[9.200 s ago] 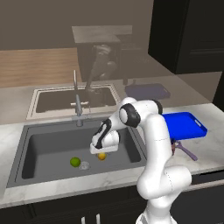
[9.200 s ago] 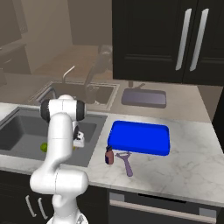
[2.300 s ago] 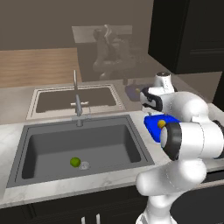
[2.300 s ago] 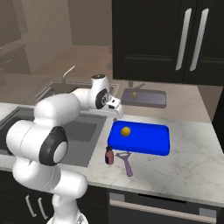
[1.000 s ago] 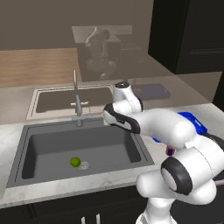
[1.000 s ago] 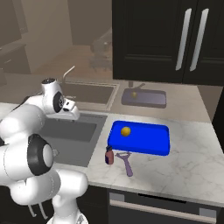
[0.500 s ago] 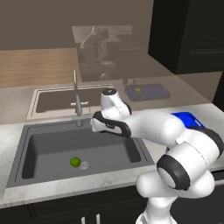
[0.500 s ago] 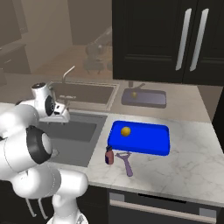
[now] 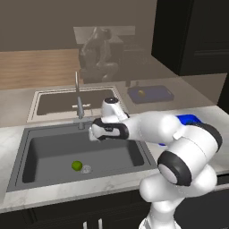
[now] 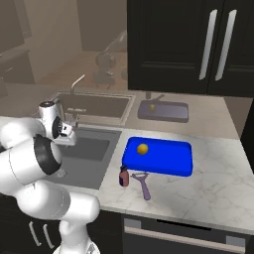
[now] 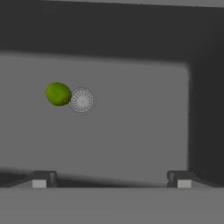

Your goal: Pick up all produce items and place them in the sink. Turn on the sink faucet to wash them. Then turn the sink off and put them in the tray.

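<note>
The green lime (image 9: pixel 77 165) lies on the floor of the dark grey sink (image 9: pixel 44 145), touching the round drain (image 9: pixel 86 169). The yellow-orange fruit (image 10: pixel 143 149) rests in the blue tray (image 10: pixel 163 159) on the counter to the right. My gripper (image 9: pixel 93 133) hangs open and empty over the sink's back middle, just in front of the faucet (image 9: pixel 79 103). In the hand view the lime (image 11: pixel 58 94) sits up and to the left of the gripper (image 11: pixel 110 181), well apart from both fingertips (image 11: pixel 40 180). The gripper (image 10: pixel 69 135) also hovers at the sink's rear edge.
A purple utensil (image 10: pixel 144 183) and a small bottle (image 10: pixel 123 176) lie on the marble counter in front of the tray. The sink's walls (image 11: pixel 203 109) enclose the basin. Dark cabinets (image 10: pixel 198 44) stand behind the counter.
The arm has moved the yellow fruit from the sink to the tray, then swung left from the tray side to above the sink, jaws now open. The lime and the yellow fruit have not moved in the last second.
</note>
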